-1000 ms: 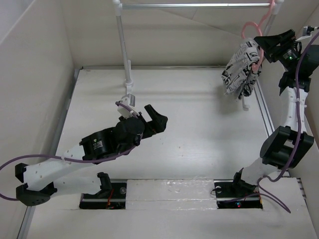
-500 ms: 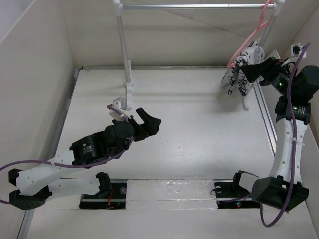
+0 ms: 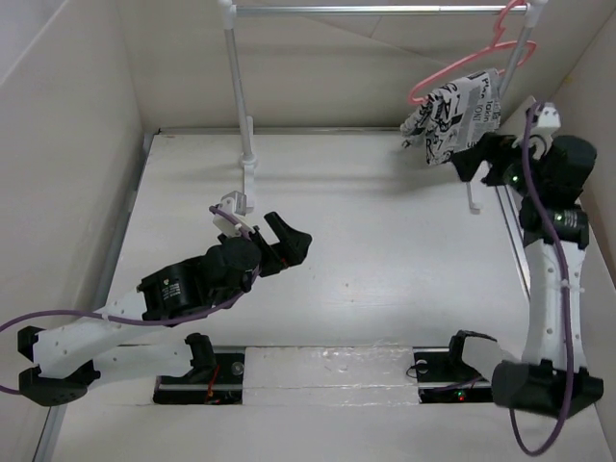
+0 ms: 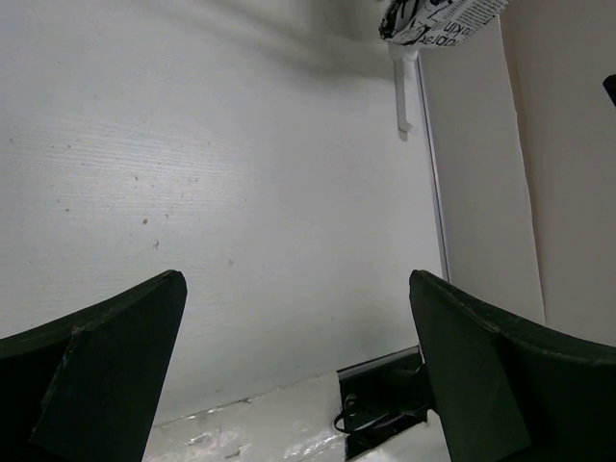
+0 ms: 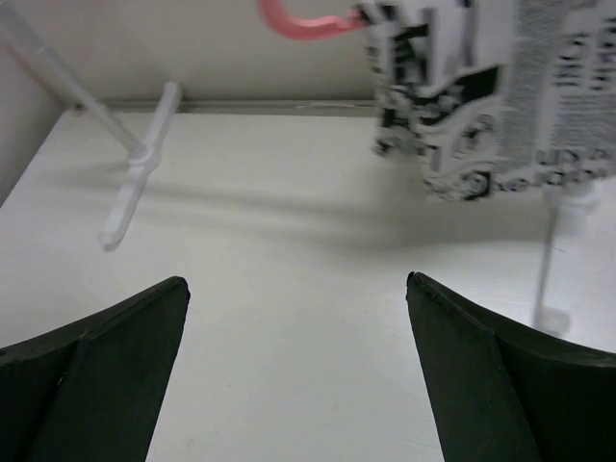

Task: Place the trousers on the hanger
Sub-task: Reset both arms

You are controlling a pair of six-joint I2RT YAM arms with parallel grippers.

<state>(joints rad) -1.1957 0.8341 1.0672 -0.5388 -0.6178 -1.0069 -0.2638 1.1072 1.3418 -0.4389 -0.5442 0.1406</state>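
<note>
Trousers: one pair (image 3: 452, 117), bunched and folded over the hanger, hanging off the table at the far right corner.
Hanger: one, pale pink (image 5: 303, 23); its hook is up at the silver bar beside the right post, and its curved end sticks out to the left of the cloth.
Rack: one (image 3: 236, 87), with two white posts and one silver bar across the top.
Arms: two, both bolted at the near edge of the table (image 3: 385, 279).
Left arm pose: stretched from the near left, held well above the table and angled toward the middle.
Left gripper (image 3: 287, 234): spread wide, nothing between its fingers, mostly bare table ahead in the left wrist view.
Right arm pose: standing tall along the right edge, wrist bent to the left toward the hanging cloth.
Right gripper (image 3: 478, 159): spread wide, gripping nothing; it hovers just below and beside the trousers, which hang ahead of its fingers and not between them in the right wrist view.
</note>
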